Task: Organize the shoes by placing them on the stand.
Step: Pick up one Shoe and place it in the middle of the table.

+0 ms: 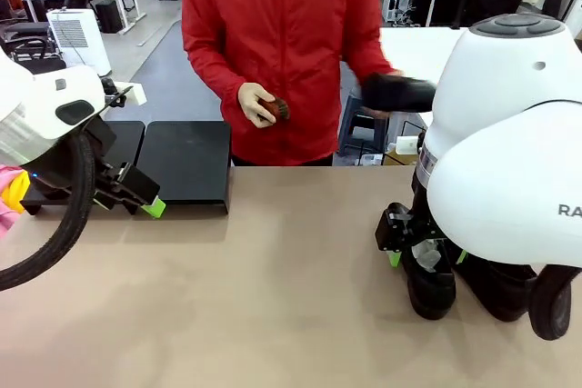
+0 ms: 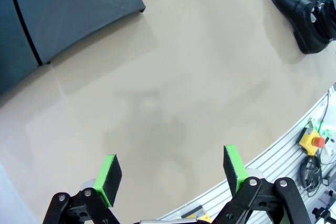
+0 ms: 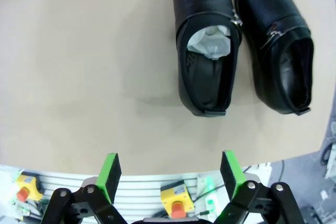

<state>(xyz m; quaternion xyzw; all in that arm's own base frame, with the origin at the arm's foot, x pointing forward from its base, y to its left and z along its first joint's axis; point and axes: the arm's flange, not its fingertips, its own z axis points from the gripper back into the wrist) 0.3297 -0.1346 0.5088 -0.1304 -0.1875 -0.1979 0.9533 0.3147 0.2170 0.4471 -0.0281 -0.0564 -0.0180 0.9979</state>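
Your left tool (image 2: 170, 167) stands wide open and empty over the bare beige table (image 2: 173, 87), with the matte-black stand (image 2: 73, 3) ahead of it. Your right tool (image 3: 169, 167) is spread just as wide and holds nothing. It points down at two black dress shoes (image 3: 207, 40) lying side by side on the table, one stuffed with white paper. Across the table, a person in a red jacket (image 1: 282, 43) holds a third shoe (image 1: 398, 93). Behind them is an office with desks and chairs. The right arm shows the letters "RA" (image 1: 568, 211).

White arms (image 1: 509, 134), black hands (image 2: 170, 167), green pads (image 2: 110, 171).
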